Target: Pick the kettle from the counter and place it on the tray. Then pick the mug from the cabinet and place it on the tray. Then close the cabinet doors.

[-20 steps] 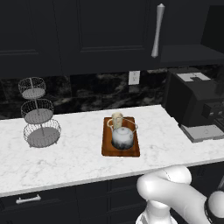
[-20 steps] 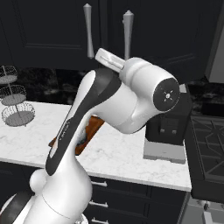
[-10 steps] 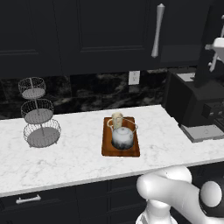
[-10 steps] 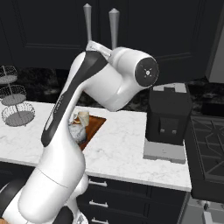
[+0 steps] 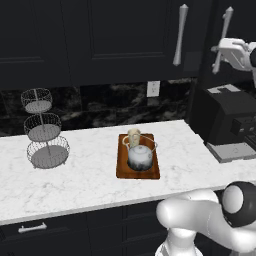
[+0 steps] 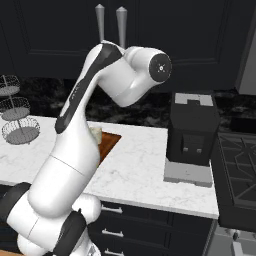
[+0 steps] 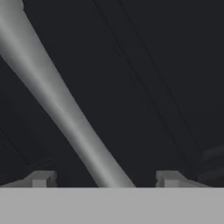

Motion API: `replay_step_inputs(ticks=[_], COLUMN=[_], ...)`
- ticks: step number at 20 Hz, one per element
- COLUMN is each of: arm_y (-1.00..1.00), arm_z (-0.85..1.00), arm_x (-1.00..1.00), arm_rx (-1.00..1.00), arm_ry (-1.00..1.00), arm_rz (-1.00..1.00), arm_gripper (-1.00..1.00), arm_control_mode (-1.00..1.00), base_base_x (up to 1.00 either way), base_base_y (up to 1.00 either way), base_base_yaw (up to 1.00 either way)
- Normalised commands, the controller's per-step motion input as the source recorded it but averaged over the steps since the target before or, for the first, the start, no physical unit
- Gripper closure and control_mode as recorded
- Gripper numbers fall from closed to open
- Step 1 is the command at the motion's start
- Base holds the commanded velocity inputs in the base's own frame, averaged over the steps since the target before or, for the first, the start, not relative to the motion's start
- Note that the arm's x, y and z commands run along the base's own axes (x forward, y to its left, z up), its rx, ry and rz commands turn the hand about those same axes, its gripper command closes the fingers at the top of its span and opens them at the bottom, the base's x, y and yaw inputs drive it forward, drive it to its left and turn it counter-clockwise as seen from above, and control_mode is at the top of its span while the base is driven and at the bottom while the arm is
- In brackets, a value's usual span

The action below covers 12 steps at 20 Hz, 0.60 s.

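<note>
Cabinet door's bar handle (image 7: pixel 74 127) runs diagonally right between the spread, empty fingers of the hand (image 7: pixel 101 178), so door's dead ahead.

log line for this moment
kettle, mug: on tray | gripper: open, straddling door handle | cabinet doors: nearly shut
</note>
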Motion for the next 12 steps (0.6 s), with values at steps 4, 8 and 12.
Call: replay_step_inputs(ticks=[4, 8, 12], arm_y=[0.12, 0.12, 0.1], arm_z=[-0.06, -0.06, -0.04], arm_x=[1.0, 1.0, 0.97], arm_rx=[0.0, 0.0, 0.0], arm_ry=[0.0, 0.0, 0.0], arm_rz=[0.07, 0.07, 0.07], arm_gripper=[-1.0, -1.0, -1.0], arm_control_mode=[-1.0, -1.0, -1.0], base_base_x=[0.0, 0.0, 0.0], base_base_y=[0.0, 0.0, 0.0], base_base_yaw=[0.0, 0.0, 0.0])
